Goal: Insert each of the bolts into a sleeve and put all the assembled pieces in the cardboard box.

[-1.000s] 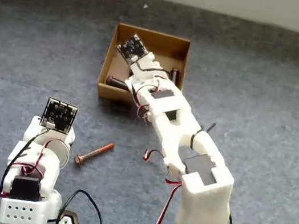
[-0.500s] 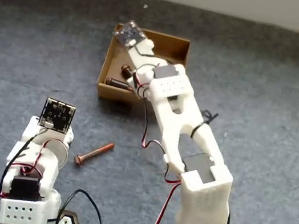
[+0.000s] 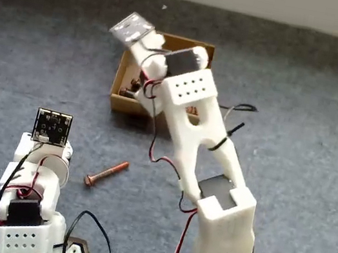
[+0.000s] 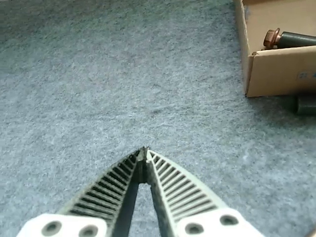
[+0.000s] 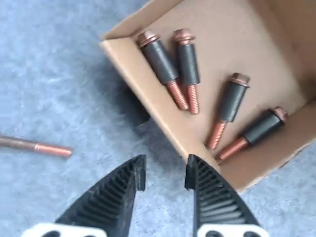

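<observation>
The grey surface (image 3: 300, 123) carries everything. The right arm (image 3: 190, 117) stretches from the near edge to the cardboard box (image 3: 120, 78), which sits towards the far edge. The left arm (image 3: 30, 207) is folded up at the near edge. The right end effector (image 5: 164, 173) hangs over the box's near wall, its fingers apart and empty. The left end effector (image 4: 144, 153) has its fingers together, holding nothing. Four sleeved bolts (image 5: 165, 66) lie in the box. A bare bolt (image 3: 106, 173) lies on the surface between the box and the near edge. A dark sleeve (image 4: 306, 104) lies just outside the box's near wall
</observation>
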Robot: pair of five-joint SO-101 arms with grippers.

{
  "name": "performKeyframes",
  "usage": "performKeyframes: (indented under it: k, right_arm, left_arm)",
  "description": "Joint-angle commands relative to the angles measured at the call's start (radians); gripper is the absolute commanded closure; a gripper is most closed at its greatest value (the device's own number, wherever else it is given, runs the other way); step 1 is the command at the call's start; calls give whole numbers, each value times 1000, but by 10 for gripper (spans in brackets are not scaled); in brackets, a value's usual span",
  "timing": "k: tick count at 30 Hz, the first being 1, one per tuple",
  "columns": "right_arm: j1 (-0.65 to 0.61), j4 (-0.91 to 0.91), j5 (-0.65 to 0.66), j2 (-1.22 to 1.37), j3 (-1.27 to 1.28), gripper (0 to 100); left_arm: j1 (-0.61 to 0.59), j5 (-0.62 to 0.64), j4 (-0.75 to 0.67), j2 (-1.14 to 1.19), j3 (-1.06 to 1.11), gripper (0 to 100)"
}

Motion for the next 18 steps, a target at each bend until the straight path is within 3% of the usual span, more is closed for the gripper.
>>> performKeyframes:
  k: [1,8,18]
  right_arm:
    - [-62,31,2,-2,-48,875]
    - [-117,-21,11,71,31,872]
    - [-142,-156,11,208,27,871]
  left_arm:
    - [-12,-8,-12,-10,-12,980]
    - [-15,-8,-12,-10,-12,981]
    - [-240,69,40,-8,-99,979]
